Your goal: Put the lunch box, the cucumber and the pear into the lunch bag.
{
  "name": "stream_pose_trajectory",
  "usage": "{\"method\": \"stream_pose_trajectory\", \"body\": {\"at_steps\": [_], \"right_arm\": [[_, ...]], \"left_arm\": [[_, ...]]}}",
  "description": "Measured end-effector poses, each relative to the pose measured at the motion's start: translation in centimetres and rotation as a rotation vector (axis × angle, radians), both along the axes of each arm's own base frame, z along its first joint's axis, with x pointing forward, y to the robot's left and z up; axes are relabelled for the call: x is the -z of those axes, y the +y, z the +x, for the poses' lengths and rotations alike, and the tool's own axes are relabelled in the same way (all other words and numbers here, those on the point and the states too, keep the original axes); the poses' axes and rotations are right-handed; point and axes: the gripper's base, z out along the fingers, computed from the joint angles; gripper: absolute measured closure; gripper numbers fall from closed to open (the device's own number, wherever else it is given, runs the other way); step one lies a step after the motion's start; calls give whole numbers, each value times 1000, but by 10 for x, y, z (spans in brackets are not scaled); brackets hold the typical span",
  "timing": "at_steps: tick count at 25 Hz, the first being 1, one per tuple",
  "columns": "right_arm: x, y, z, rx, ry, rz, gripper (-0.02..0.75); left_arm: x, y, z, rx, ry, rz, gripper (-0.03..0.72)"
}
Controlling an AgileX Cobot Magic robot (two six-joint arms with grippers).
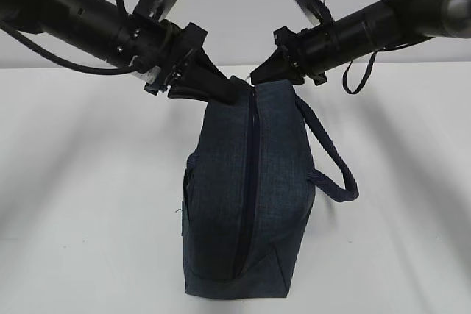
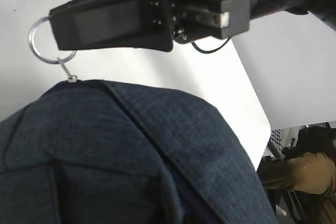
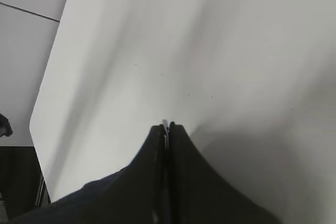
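The dark navy lunch bag (image 1: pixel 250 196) stands upright on the white table, with its long zipper running shut down the face towards me. My left gripper (image 1: pixel 227 90) is shut on the fabric at the bag's top left corner; in the left wrist view the bag (image 2: pixel 131 156) fills much of the lower frame and hides my jaws. My right gripper (image 1: pixel 259 77) is shut on the metal ring pull (image 2: pixel 42 43) at the top of the zipper. In the right wrist view its jaws (image 3: pixel 167 129) are pressed together with a metal sliver between them. The lunch box, cucumber and pear are out of view.
One loop handle (image 1: pixel 335 174) hangs off the bag's right side. The white table (image 1: pixel 88 182) spreads around the bag. Its far edge shows in the left wrist view (image 2: pixel 252 108), with a person in tan clothing (image 2: pixel 299 174) beyond it.
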Motion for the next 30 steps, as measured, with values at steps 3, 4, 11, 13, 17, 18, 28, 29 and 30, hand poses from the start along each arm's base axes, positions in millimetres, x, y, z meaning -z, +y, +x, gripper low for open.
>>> {"method": "stream_pose_trajectory", "body": {"at_steps": [3,4,11,13,17,18,28,29,30], "right_arm": [[4,0,1,6,6,0,732],[4,0,1,8,5,-1,732],[13,-2,3,20,23,-30,732],[19,-2,4,24,45,-30,732],[26,-1,5,34,73,-22,732],[29,-1,5,35,79,-21,732],[19,0,11,17,43,-18,720],[15,-1,13,13,24,-24,695],[12,-1,15,11,6,-32,655]], "left_arm": [[0,0,0,3,-3,0,678],[-1,0,0,6,-6,-3,678],[-6,1,1,8,-12,-64,678],[-7,3,3,-4,-10,-83,678],[-7,9,6,-26,-11,-86,678],[-7,9,6,-26,-12,-86,678],[-8,9,7,-25,-25,-98,678],[-9,9,7,-28,-26,-100,678],[-9,9,7,-31,-28,-100,678]]}}
